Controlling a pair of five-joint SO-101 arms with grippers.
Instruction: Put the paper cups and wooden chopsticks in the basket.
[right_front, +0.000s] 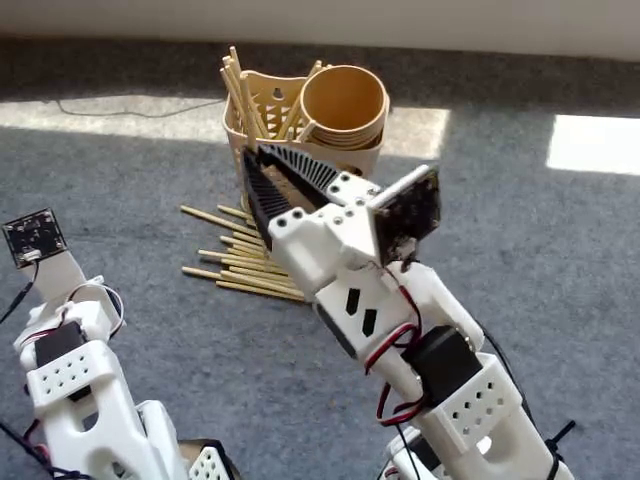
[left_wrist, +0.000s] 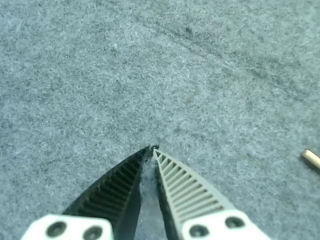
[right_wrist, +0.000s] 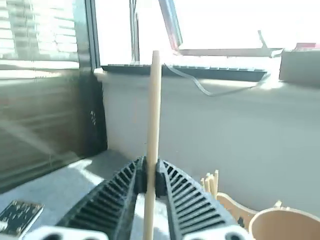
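1. One wooden chopstick (right_wrist: 153, 115) is clamped between the fingers of the right gripper (right_wrist: 150, 172), near their tips. The stick extends beyond the fingers on both sides.
2. In the high view I read the right gripper (right_front: 250, 150) at the 6 o'clock side of the basket (right_front: 365, 155), which sits at 12 o'clock in the frame.
3. The basket holds stacked paper cups (right_front: 345, 105) on its 3 o'clock side and standing chopsticks (right_front: 240, 85) on its 9 o'clock side.
4. A loose pile of chopsticks (right_front: 240, 265) lies on the grey carpet (right_front: 560, 260) at the basket's 6 o'clock.
5. The left arm (right_front: 70, 370) is at 8 o'clock. The fingertips of the left gripper (left_wrist: 152, 149) are together over the carpet, holding nothing. One chopstick end (left_wrist: 311, 159) lies nearby.
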